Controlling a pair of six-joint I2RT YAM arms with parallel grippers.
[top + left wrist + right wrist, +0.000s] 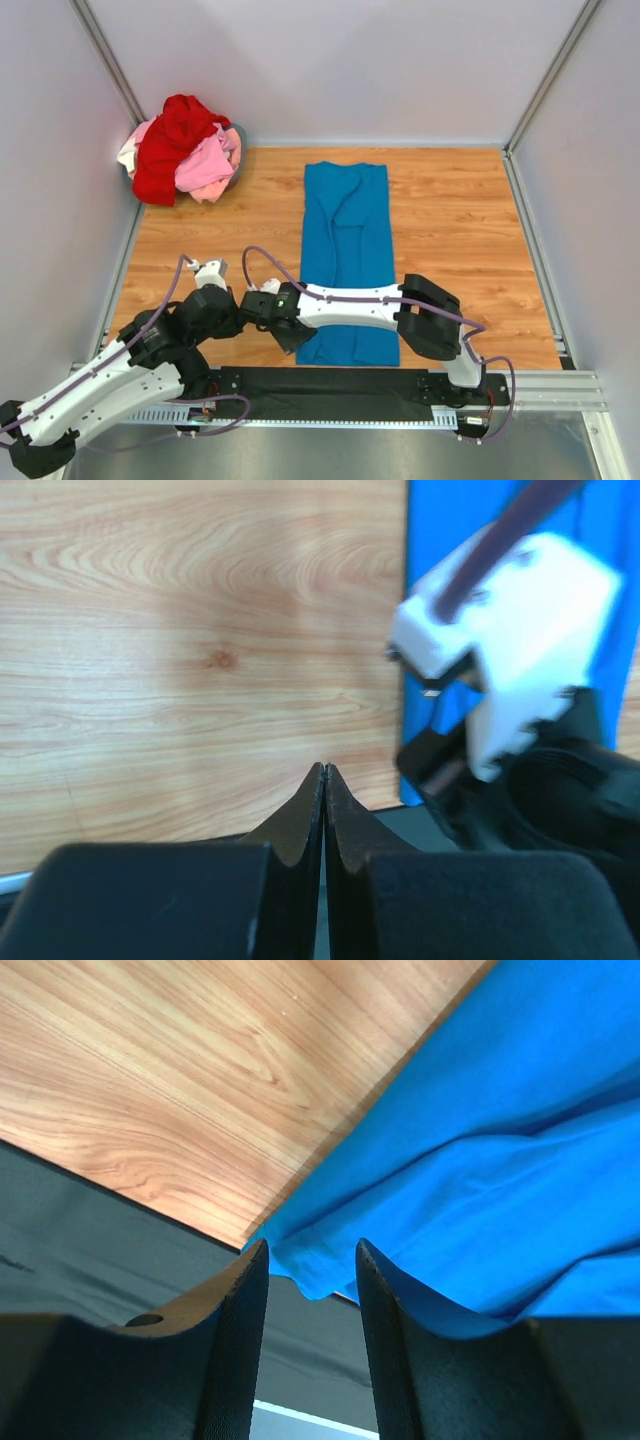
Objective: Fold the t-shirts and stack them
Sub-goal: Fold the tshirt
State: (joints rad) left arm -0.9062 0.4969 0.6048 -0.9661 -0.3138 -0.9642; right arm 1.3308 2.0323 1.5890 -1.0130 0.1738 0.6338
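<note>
The bright blue t-shirt lies folded into a long strip down the middle of the table. My right gripper is open at the strip's near left corner. In the right wrist view the blue t-shirt's corner hangs between my right gripper's parted fingers, not clamped. My left gripper is just left of it, over bare wood. In the left wrist view my left gripper is shut and empty. The red t-shirt, light pink t-shirt and whitish t-shirt are heaped in the back left corner.
A black mat runs along the table's near edge under the blue strip's end. White walls with metal rails enclose the wooden table. The right arm's white wrist camera sits close beside my left gripper.
</note>
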